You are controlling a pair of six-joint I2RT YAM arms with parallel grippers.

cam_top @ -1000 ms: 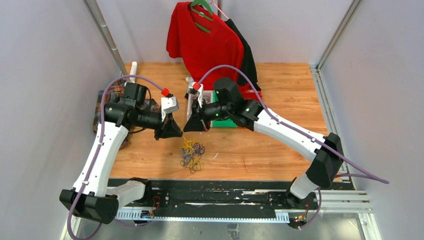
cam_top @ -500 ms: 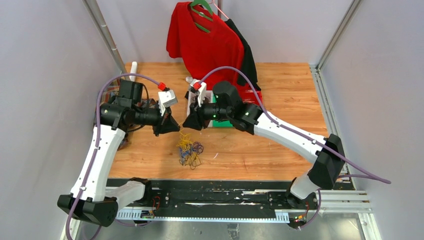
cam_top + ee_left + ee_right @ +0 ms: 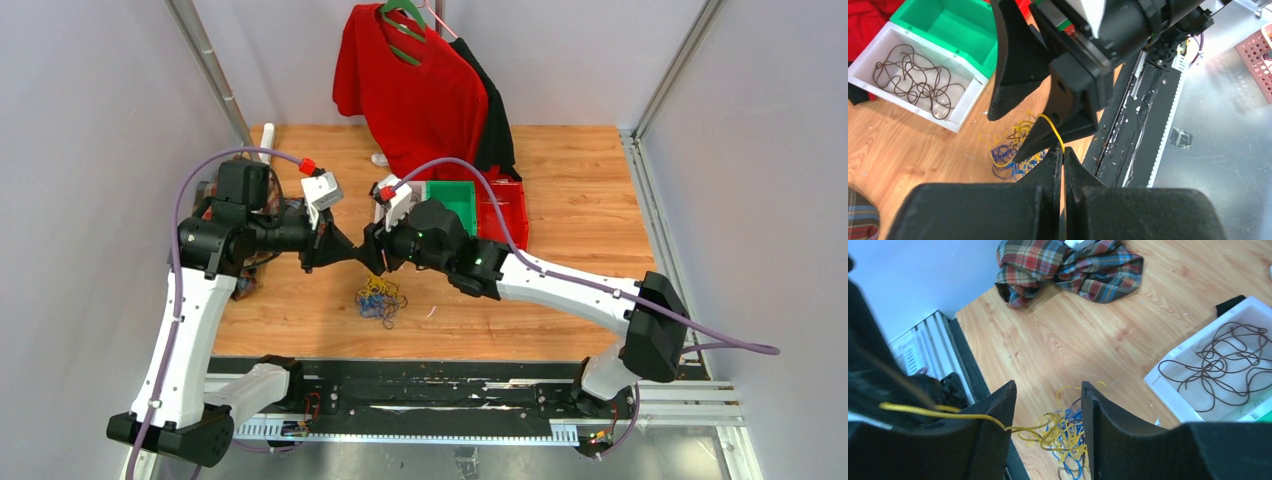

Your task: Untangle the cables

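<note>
LEFT HAND CLAMPS YELLOW STRAND: The left hand [image 3: 1063,155], clenched tight on a yellow cable [image 3: 1050,121], holds the strand above the counter [image 3: 580,200]. It is almost tip to tip with the right hand [image 3: 1048,386], whose fingers stand apart with the yellow cable between them. The yellow cable crosses the edge of one right-hand finger and drops to the tangle of cables [image 3: 380,297]. That tangle, a heap of yellow, blue and dark loops, hangs in the air below the two hands, toward the counter's near edge. Farther back, a white bin [image 3: 1173,375] contains a dark brown cable [image 3: 1220,360] in loose coils. A green bin [image 3: 455,200] and a red bin [image 3: 512,215] sit alongside. A plaid cloth [image 3: 1068,265] lies crumpled at the counter's left, and a red shirt [image 3: 415,85] hangs at the far wall.
</note>
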